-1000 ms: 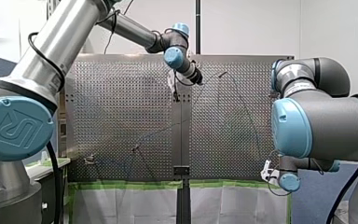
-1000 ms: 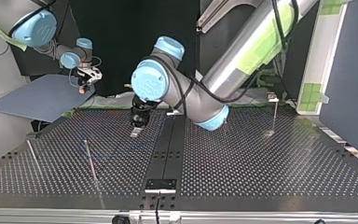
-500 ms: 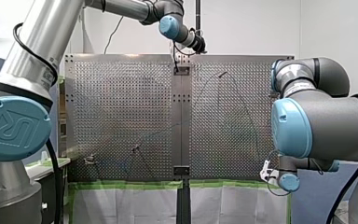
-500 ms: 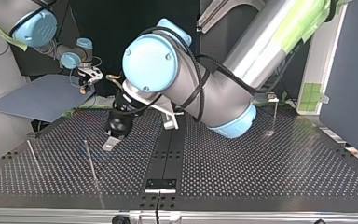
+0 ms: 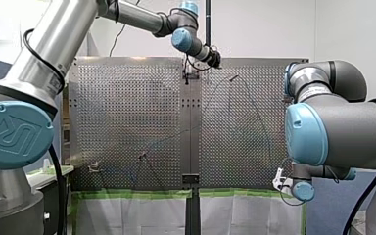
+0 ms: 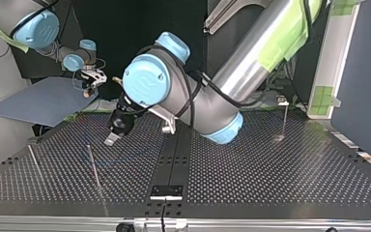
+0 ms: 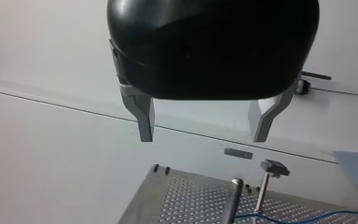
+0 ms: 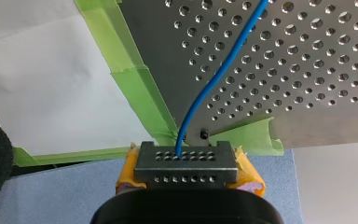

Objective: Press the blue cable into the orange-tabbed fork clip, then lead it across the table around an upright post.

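Since a second ago, the left arm has been swung toward the top view's left, so the left gripper is now hung over the table close to a thin post. The right arm has been kept still, off the table's corner at the front view's right. The left gripper's metal fingers are held wide apart with nothing between them, likely so the cable can be picked up next. The right gripper is squeezed tight on the blue cable, so that end is stopped from sliding away. From there the cable is laid loose across the table, near the posts. The orange clip cannot be picked out.
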Controlling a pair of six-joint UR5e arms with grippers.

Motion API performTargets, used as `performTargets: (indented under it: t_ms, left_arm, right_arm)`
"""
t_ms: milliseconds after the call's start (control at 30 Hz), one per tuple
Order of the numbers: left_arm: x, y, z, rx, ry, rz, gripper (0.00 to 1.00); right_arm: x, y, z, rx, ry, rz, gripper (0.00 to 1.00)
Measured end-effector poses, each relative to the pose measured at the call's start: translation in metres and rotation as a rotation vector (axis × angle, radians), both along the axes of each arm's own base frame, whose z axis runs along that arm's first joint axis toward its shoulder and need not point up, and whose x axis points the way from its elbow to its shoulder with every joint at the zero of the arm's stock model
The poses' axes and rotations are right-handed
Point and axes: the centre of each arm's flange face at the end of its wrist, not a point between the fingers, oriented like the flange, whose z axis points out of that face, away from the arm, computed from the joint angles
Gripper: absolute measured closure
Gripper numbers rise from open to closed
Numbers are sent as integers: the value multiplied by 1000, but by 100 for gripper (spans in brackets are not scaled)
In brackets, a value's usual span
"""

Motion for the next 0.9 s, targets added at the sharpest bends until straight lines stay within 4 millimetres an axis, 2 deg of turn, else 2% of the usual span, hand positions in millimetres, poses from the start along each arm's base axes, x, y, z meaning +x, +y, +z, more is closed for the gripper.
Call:
performTargets:
  t_ms: [333, 900]
  left_arm:
    - [8, -16, -22, 35, -29, -55, 0]
    - [3, -24, -26, 32, -29, -80, 0]
  right_arm:
    - [1, 0, 0, -1, 1, 2, 100]
    - [1, 0, 0, -1, -1, 1, 100]
